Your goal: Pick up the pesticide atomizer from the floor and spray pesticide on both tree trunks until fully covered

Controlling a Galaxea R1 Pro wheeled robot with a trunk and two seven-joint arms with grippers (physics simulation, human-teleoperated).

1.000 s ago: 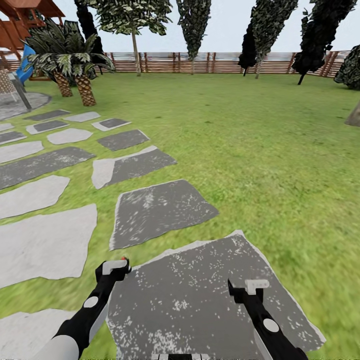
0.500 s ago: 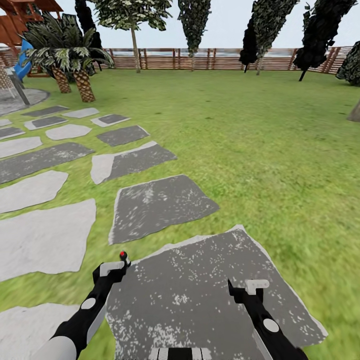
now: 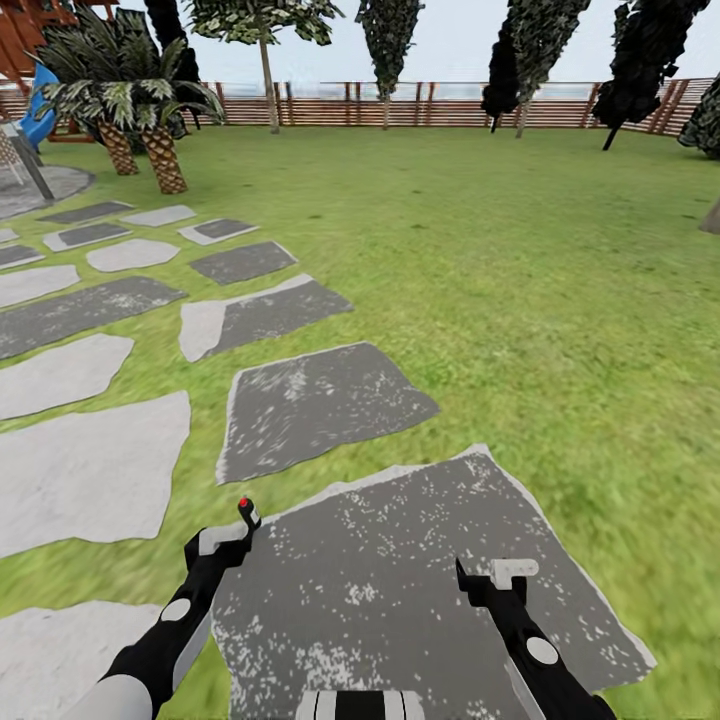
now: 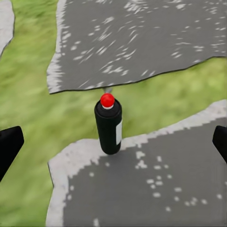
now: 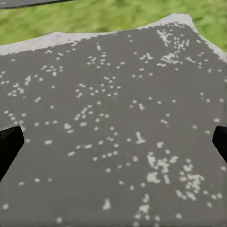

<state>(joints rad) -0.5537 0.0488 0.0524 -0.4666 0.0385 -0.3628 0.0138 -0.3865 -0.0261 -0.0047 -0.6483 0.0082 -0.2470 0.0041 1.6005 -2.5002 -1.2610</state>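
- The garden lawn (image 3: 520,280) runs wide and green to a brown slat fence (image 3: 430,105), with dark-crowned trees (image 3: 385,40) standing along it.
- Grey paving stones (image 3: 310,400) cross the grass; the nearest slab (image 3: 400,590) lies under both arms.
- The pesticide atomizer (image 4: 108,124), a black can with a red cap, stands upright at that slab's corner by the grass; in the head view only its top (image 3: 246,510) pokes out past the left arm.
- The left tool (image 4: 113,142) is spread wide, its fingertips (image 4: 9,144) either side of the can, not touching.
- The right tool (image 5: 113,142) is also spread, over bare speckled slab.
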